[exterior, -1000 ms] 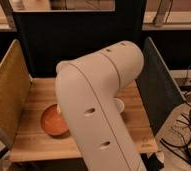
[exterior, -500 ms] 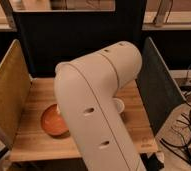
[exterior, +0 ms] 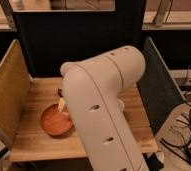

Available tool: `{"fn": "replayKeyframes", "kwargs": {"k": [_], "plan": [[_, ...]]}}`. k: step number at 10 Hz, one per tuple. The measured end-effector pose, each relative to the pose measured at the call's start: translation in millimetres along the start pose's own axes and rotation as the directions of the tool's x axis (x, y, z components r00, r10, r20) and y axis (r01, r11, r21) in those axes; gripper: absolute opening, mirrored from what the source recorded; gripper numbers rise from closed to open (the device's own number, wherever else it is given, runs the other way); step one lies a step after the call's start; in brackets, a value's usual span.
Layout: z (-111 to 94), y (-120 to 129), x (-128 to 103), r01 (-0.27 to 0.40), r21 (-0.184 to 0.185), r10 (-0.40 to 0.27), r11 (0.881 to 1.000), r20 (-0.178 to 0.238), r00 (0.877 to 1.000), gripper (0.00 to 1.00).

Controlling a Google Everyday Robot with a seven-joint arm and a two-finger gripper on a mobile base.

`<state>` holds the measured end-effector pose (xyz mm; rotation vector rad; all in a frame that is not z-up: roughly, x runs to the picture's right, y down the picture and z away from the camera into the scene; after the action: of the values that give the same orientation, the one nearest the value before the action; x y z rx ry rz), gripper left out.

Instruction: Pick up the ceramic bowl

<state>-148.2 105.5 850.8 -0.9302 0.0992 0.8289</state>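
Observation:
The ceramic bowl (exterior: 55,121) is shallow, round and orange-red. It sits on the left part of the wooden table (exterior: 36,145), and its right edge is hidden behind my arm. My big white arm (exterior: 101,100) fills the middle of the view and hides most of the gripper. The gripper (exterior: 63,103) shows as a pale tip at the arm's left edge, right over the bowl's far right rim.
A small dark part of my gripper shows just behind the bowl. A pale object (exterior: 120,104) peeks out to the right of the arm. A tan panel (exterior: 6,95) walls the left side, and dark panels stand at the back (exterior: 79,45) and right (exterior: 156,85). Cables (exterior: 184,135) lie on the floor at the right.
The arm has shifted only slightly. The bowl has not moved.

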Motion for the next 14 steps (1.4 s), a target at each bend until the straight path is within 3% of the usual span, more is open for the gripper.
{"fn": "replayKeyframes", "kwargs": {"k": [3,8,13,14], "plan": [[11.4,-19.1,9.0,-0.015,-0.037,0.016,0.999,0.024,1.0,0.62],[47.1,8.9,6.3,0.07,-0.096,-0.073,0.993,-0.021,0.997,0.6],[56.6,15.9,2.1,0.094,-0.085,-0.1,0.992,-0.061,0.993,0.09],[56.8,15.8,1.8,0.091,-0.085,-0.097,0.992,-0.062,0.993,0.03]]}}
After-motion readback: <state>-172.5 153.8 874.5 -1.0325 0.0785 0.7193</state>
